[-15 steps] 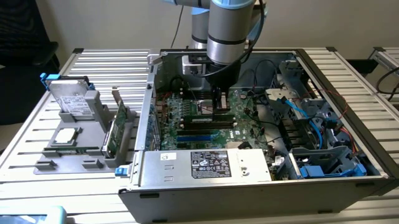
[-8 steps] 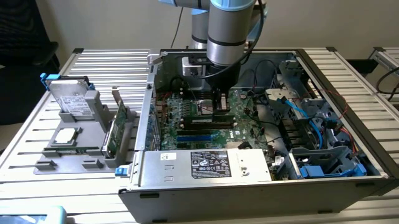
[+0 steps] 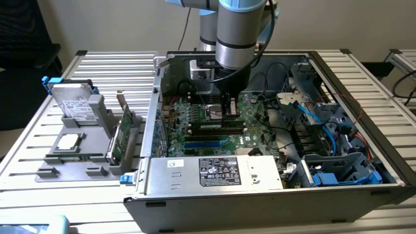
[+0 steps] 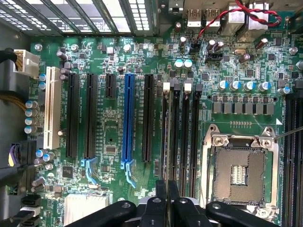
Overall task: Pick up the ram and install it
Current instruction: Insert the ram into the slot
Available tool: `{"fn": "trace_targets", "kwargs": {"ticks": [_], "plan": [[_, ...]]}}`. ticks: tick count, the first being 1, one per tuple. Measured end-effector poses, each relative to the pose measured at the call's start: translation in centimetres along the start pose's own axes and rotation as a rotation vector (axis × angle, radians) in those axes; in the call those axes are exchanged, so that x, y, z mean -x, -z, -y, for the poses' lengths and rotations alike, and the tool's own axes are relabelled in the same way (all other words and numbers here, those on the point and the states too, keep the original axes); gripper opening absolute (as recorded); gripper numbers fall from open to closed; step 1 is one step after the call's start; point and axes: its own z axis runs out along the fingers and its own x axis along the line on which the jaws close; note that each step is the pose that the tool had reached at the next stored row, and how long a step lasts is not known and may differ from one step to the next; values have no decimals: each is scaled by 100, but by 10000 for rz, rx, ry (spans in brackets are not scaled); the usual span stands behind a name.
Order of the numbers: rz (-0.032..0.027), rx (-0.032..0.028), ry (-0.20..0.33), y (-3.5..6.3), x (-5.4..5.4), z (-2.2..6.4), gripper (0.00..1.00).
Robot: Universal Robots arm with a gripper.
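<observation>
The gripper hangs inside the open computer case, low over the motherboard. In the wrist view its two fingers stand drawn nearly together, with only a thin slit between them. Directly beneath it in the exterior view, the ram stands on edge in the memory slots, its white label facing the camera. Whether the fingers pinch its top edge or merely sit over it cannot be told.

The wrist view gives four memory slots side by side, one CPU socket just beside them, one blue slot and one white slot. A red-and-black twisted wire crosses the board's far edge.

The exterior view adds one power supply along the case's near wall and blue cables toward the exterior view's right, well apart from the gripper. The arm's own column hides the board behind it. Outside the case, on the exterior view's left, a grey fixture carries one hard drive, one processor and one upright expansion card.
</observation>
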Motion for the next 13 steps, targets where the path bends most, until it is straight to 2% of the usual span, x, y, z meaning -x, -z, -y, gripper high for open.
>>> {"fn": "trace_targets", "kwargs": {"ticks": [13], "plan": [[0, -1, -14, -22, -1, 0, 13]]}}
